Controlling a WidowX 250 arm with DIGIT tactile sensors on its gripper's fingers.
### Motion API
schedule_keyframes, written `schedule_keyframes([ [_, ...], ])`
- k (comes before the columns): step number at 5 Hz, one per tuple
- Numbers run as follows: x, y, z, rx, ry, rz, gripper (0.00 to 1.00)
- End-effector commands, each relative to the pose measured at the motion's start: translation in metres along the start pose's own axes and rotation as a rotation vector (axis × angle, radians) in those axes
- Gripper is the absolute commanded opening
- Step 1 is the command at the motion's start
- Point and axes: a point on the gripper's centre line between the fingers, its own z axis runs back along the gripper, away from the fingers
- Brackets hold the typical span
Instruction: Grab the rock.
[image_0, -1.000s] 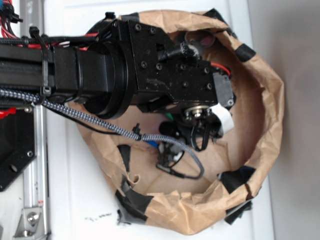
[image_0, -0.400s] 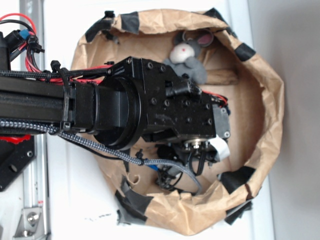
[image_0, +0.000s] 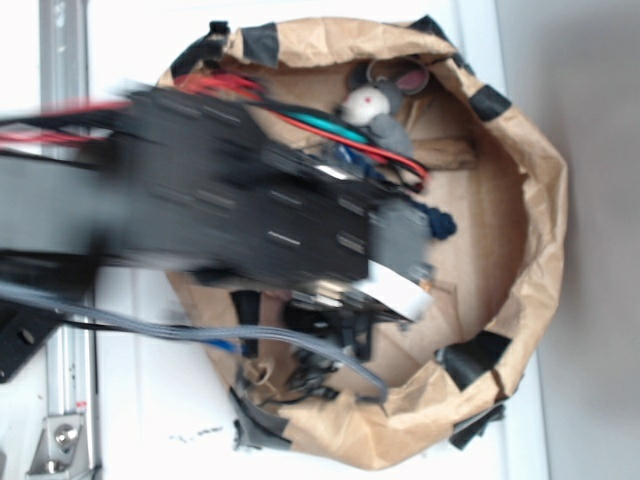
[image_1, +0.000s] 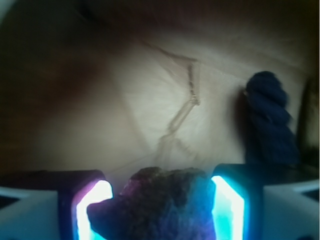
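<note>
The rock (image_1: 160, 205) is seen in the wrist view wedged between the two glowing pads (image_1: 92, 210) of the pincer (image_1: 160, 200), its rough lump filling the gap from one lit face to the other, so the pincer is judged to be clenched on the rock. The left pad is touched low on the rock; the right pad is met along most of the rock's flank. In the exterior view the arm (image_0: 200, 215) is blurred by motion, and the rock itself is hidden beneath it, inside the brown paper bag (image_0: 540, 230) that is laid open on the white table (image_0: 130, 420), towards its right edge.

The step in hand is judged to be the securing and lifting of the rock. Because the rock is angular and irregular, a firm, steady squeeze should be kept, and the lift should be made straight and without jerks, so that the lump is not rolled out of the pads. The crumpled wall of the bag should be cleared without being snagged. A dark blue knotted thing (image_1: 270, 120) lies near the right pad, apart from the rock, and should be left undisturbed, as should the grey plush mouse (image_0: 380, 105) resting towards the far rim of the bag.
</note>
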Motion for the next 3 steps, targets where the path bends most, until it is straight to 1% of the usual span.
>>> schedule_keyframes([
  [1,0.039,-0.015,0.082,0.023,-0.103,0.138,0.00],
  [2,0.044,-0.014,0.073,0.057,-0.096,0.172,0.00],
  [3,0.046,-0.011,0.069,0.061,-0.080,0.191,0.00],
])
